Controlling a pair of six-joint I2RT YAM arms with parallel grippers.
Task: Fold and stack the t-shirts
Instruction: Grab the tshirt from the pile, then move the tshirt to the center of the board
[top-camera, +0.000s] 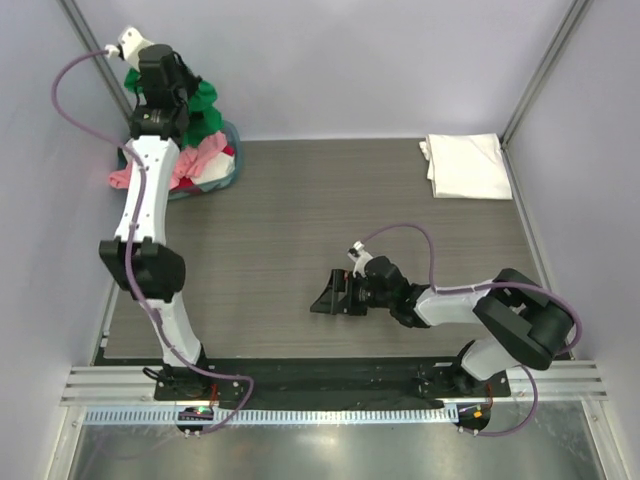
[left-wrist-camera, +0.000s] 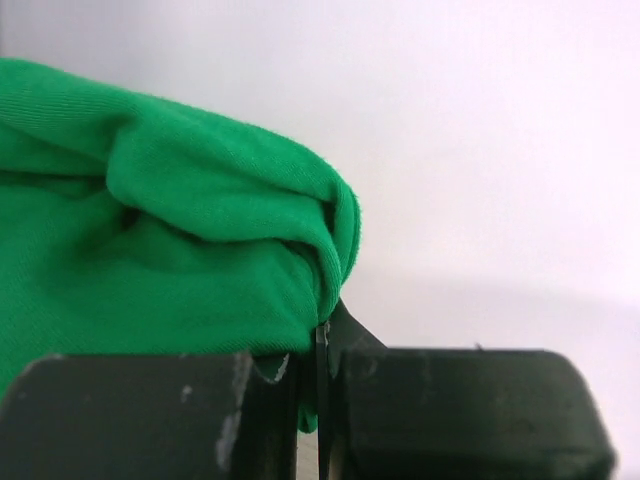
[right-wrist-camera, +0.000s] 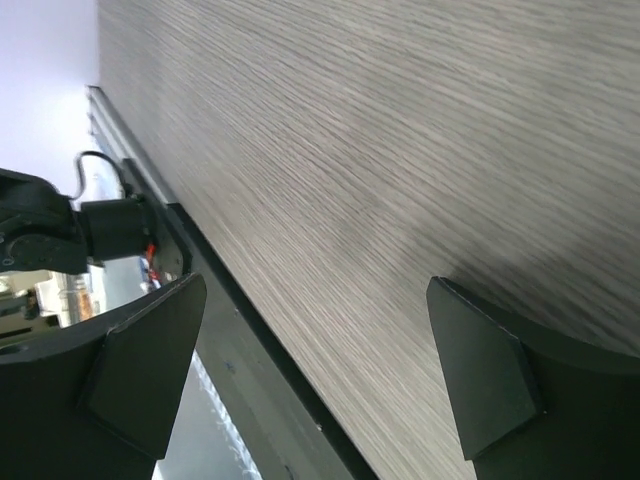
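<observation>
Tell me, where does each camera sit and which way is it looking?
Top external: high at the near edge, looking down at table, left arm, right arm, green t-shirt.
Left wrist: on the left arm, facing along left gripper, shut on that shirt.
Right wrist: on the right arm, facing past open right gripper at the table.
Shared: green t-shirt, top and left wrist.

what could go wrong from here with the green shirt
The left fingers pinch only a thin edge of the green t-shirt, so it may slip free. It sits bunched right above the basket, so lifting could drag the pink t-shirt out too.
</observation>
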